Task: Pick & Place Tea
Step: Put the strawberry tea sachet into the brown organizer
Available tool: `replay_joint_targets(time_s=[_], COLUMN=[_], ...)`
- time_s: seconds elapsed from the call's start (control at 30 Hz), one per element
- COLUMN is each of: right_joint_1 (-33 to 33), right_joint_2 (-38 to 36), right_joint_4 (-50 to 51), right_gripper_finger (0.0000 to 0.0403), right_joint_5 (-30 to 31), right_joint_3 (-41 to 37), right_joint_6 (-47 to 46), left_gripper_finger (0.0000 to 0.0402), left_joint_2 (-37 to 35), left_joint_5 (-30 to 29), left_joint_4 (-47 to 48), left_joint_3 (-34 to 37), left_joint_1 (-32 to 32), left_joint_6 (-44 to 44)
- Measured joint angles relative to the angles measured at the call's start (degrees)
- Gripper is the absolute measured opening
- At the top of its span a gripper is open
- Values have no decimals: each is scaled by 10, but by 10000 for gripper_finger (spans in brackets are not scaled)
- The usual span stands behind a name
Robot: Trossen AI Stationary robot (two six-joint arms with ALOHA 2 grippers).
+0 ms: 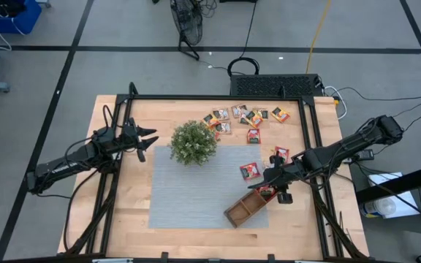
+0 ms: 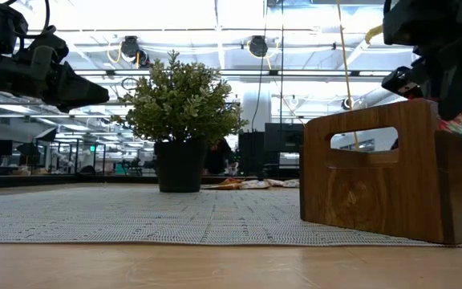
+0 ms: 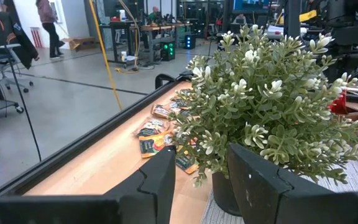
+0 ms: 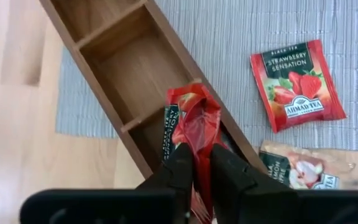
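Over tray end compartment | right gripper (image 4: 201, 163) pinching crumpled red tea sachet (image 4: 194, 121), sachet partly inside wooden tray (image 4: 110, 56) | left gripper (image 1: 146, 139) fingers apart beside plant (image 1: 193, 142) | more sachets (image 1: 243, 117) loose on table (image 1: 115, 219)

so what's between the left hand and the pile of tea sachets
The small green potted plant stands between the left hand and the scattered tea sachets, shown in the high view.

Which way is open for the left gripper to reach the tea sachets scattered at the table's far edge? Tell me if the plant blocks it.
Probably reachable: the left gripper hangs open beside the plant, which blocks the straight line to the scattered sachets, though bare table beyond it leaves a way round.
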State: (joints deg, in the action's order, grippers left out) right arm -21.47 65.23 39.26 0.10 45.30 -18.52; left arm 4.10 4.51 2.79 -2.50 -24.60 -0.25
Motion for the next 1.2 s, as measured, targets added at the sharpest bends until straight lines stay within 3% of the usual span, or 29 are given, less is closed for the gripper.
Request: replay_joint_targets(time_s=[0.43,0.7,1.03,1.2], right_joint_1=[0,0,0,0], right_joint_2=[0,0,0,0], right_joint_4=[64,62,-1,-13], right_gripper_finger=[12,37,33,70], right_joint_5=[-2,-2,-3,-3], right_joint_3=[0,0,-33,-54], right_joint_6=[97,147,120,98], left_gripper_finger=[147,147,147,147], left_joint_2=[0,0,0,0], left_joint_5=[0,0,0,0], left_joint_4=[0,0,0,0], left_joint_3=[0,0,0,0], left_joint_1=[0,0,0,0], left_joint_6=[0,0,0,0])
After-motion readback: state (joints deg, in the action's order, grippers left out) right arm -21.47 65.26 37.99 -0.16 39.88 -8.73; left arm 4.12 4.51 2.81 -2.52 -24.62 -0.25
